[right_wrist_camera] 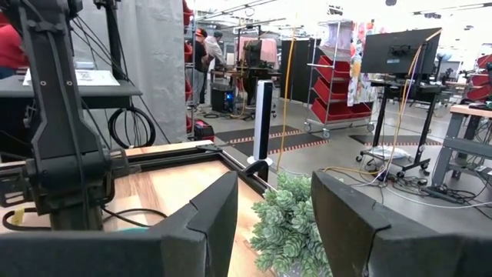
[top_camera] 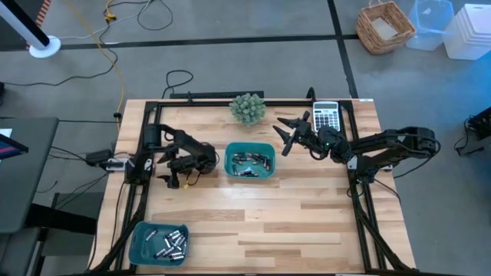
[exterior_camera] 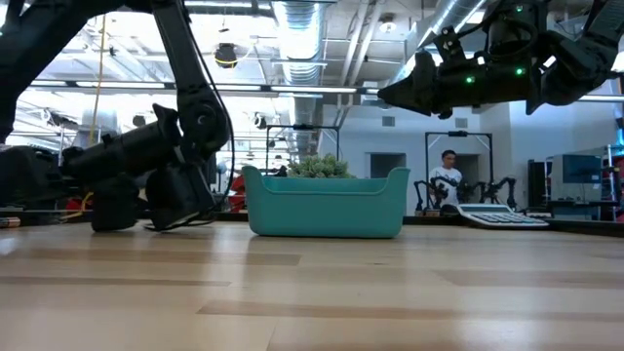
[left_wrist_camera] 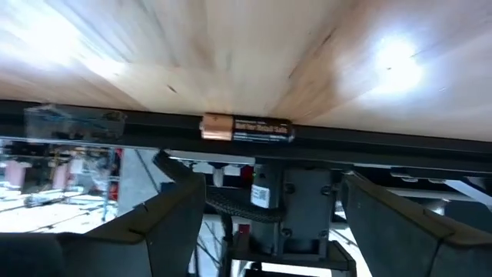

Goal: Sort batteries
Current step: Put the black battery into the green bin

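A black battery (left_wrist_camera: 247, 128) with a copper end lies on the table (left_wrist_camera: 231, 54) beyond the left end effector (left_wrist_camera: 265, 223), whose fingers stand wide apart, empty.

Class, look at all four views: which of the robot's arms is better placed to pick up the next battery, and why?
Left. The left gripper sits low at the table, open, a battery lying just ahead. The right gripper hangs raised near the plant, empty.
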Robot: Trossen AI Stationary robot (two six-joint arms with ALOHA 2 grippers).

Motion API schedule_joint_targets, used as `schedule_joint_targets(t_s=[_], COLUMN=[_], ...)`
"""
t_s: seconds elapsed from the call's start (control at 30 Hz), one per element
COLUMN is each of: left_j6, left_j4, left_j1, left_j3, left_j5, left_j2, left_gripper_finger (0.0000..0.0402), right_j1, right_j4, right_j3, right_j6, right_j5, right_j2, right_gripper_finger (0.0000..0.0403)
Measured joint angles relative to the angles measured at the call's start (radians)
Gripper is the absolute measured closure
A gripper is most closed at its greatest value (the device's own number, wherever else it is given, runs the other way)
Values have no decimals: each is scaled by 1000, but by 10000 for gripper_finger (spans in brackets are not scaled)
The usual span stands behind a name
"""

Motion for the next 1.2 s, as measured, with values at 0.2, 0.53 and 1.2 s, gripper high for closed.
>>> schedule_joint_targets(t_s=[0.2, 0.53, 1.2], left_j6=[-1, 57, 92], left_j4=[14, 66, 95], left_j1=[24, 30, 60], left_j3=[-34, -87, -131], left_j5=[15, 3, -14], left_j2=[0, -2, -5], left_gripper_finger=[106, 106, 106], right_j1=[0, 1, 7], right_j4=[0, 0, -2], right_j3=[0, 0, 0], right_j6=[0, 0, 0], right_j5=[0, 0, 0], right_j2=[0, 0, -2], right_gripper_finger=[222, 222, 222])
